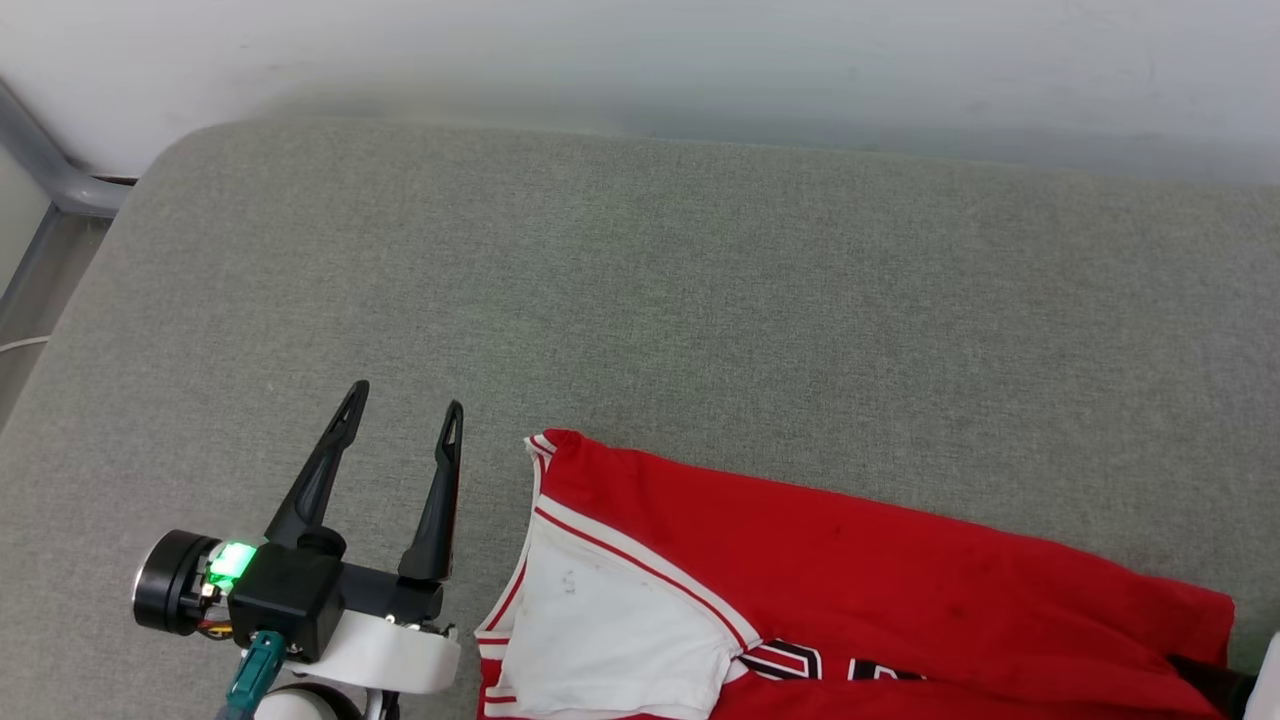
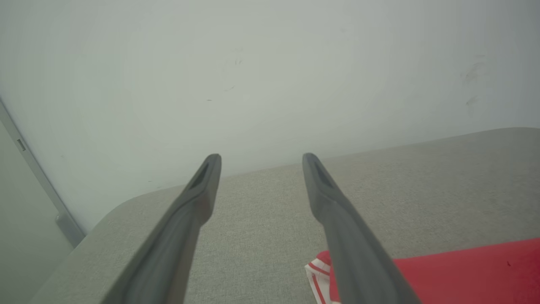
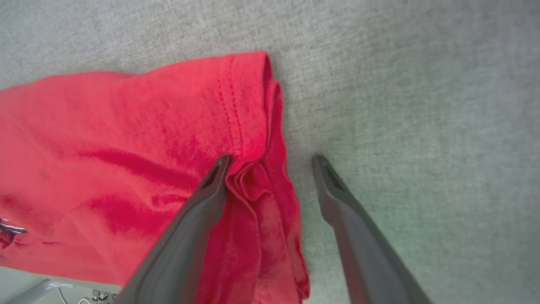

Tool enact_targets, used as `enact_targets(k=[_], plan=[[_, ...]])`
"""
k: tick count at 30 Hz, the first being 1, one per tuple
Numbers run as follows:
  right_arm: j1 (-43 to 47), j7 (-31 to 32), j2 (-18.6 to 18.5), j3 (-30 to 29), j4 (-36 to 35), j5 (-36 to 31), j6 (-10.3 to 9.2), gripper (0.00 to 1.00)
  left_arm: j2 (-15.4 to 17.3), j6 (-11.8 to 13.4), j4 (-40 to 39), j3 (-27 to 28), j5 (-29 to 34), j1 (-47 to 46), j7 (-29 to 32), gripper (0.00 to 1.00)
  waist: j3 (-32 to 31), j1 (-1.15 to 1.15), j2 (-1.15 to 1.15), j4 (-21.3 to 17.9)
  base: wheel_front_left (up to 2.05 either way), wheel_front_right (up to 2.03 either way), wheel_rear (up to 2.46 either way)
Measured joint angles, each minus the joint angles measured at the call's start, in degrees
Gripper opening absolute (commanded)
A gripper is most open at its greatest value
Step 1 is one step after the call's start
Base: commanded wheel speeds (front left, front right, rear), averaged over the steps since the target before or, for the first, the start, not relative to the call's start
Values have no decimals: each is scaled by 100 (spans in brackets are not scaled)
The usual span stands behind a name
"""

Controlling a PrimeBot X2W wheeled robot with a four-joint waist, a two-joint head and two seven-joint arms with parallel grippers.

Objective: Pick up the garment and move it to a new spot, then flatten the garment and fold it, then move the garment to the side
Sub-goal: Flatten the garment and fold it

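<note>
The garment (image 1: 900, 590) is a red jersey with a white sleeve (image 1: 600, 630) and black lettering. It lies on the grey padded surface (image 1: 700, 280) at the lower right of the head view. My left gripper (image 1: 404, 400) hovers open just left of the striped shoulder trim, holding nothing. In the left wrist view its fingers (image 2: 261, 158) point toward the wall, with the garment (image 2: 464, 270) at the lower right. My right gripper (image 3: 271, 159) is open at the garment's (image 3: 126, 147) red hem. One finger (image 3: 202, 202) rests on the bunched cloth and the other is over bare grey fabric.
A pale wall (image 1: 640, 60) runs behind the padded surface. A grey metal frame (image 1: 50, 170) stands by the surface's rounded far-left corner. Bare grey fabric stretches across the middle and back. The near edge of the surface shows at the right wrist view's bottom left.
</note>
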Motion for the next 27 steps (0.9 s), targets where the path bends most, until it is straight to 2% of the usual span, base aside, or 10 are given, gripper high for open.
enact_targets(k=[6, 13, 14, 15, 16, 27], plan=[[-64, -86, -101, 368, 137, 186, -43, 100, -186, -244, 62, 164, 155, -3, 1, 100, 10, 0, 0, 12, 0, 0, 0], [-118, -183, -26, 722, 186, 600, -42, 100, -337, -431, 165, 313, 277, 21, 1, 100, -105, 0, 0, -17, 0, 0, 0], [-117, -214, -36, 759, 207, 621, -42, 58, -353, -447, 174, 332, 289, 24, 0, 100, -113, 0, 0, -19, 0, 0, 0], [-117, -254, -55, 797, 232, 625, -42, 5, -374, -472, 178, 350, 290, 27, 1, 100, -118, 0, 0, -20, 0, 0, 0], [-117, -315, -73, 812, 271, 637, -40, 0, -393, -497, 182, 369, 301, 30, 1, 100, -119, 0, 0, -21, 0, 0, 0], [-146, -996, -331, 1085, 702, 701, 11, 0, -486, -645, 259, 509, 390, 96, 0, 100, -205, 0, 0, -84, 0, 0, 0]])
